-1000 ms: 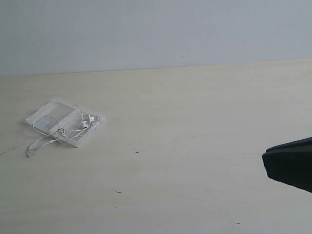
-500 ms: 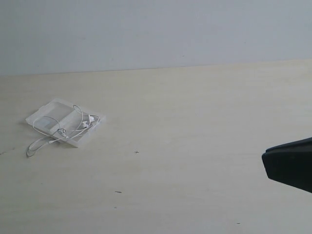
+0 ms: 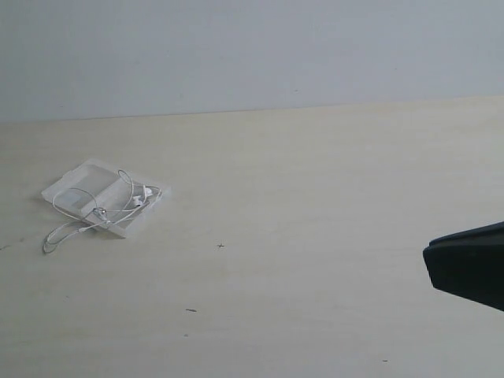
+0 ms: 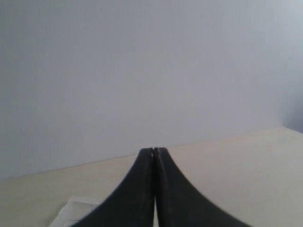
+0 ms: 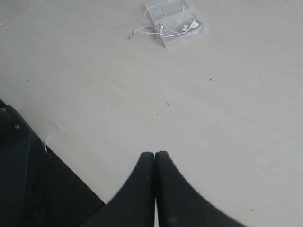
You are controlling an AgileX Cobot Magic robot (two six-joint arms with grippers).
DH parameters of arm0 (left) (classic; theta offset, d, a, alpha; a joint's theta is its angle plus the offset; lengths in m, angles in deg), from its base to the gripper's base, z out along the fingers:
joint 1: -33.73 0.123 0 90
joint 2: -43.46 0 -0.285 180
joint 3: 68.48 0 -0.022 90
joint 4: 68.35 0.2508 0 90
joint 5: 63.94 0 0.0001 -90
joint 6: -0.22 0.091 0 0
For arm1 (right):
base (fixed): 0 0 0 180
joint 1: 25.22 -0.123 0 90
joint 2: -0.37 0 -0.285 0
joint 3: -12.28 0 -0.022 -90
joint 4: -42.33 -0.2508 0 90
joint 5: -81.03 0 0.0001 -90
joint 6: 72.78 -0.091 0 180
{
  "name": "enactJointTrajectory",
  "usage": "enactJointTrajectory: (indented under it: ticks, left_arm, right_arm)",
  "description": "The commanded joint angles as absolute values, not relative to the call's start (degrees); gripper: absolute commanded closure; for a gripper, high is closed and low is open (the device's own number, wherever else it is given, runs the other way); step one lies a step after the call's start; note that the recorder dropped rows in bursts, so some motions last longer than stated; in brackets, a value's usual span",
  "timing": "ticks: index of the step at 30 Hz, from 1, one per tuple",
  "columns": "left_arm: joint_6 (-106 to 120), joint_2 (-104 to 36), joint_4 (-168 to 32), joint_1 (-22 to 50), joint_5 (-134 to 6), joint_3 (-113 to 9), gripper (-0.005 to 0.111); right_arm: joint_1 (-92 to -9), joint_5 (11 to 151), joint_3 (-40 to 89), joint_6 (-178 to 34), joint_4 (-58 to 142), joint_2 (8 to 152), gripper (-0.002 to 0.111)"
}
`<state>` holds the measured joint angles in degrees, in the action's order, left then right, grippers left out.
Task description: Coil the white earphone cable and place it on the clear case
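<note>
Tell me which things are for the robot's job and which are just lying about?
For the job: white earphone cable, looped loosely over the clear case, one loop trailing onto the table.
Just lying about: only tiny dark specks on the table; behind it, a plain wall.

The small, flat, rectangular clear plastic case [image 3: 83, 179] lies open on the pale wooden table [image 3: 315, 236], at the left of the frame and about mid-height. Its two halves sit side by side. The thin white earphone cable [image 3: 98, 213] rests in loose loops on the case, mostly over the right half. One loop trails off the case's lower-left edge onto the table. A plain grey wall [image 3: 252, 55] stands behind the table and fills the upper third of the frame. A black, blunt-ended piece of the right arm [image 3: 468, 264] enters from the right edge, lower right, well apart from the case. A small dark mark [image 3: 220, 245] lies on the table between them, nearer the case.
</note>
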<state>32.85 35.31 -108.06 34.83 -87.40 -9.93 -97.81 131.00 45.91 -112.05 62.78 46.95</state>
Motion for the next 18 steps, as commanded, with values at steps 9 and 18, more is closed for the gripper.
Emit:
enactJointTrajectory:
  ticks: [9,18]
  left_arm:
    - [32.5,35.7,-91.4,35.0,-86.9,-9.5,0.107]
    - [2.3,35.7,-77.1,35.0,-82.4,0.7,0.107]
  right_arm:
    - [-97.9,130.6,46.2,-111.8,63.3,46.9,0.108]
    - [-97.9,130.6,46.2,-111.8,63.3,46.9,0.108]
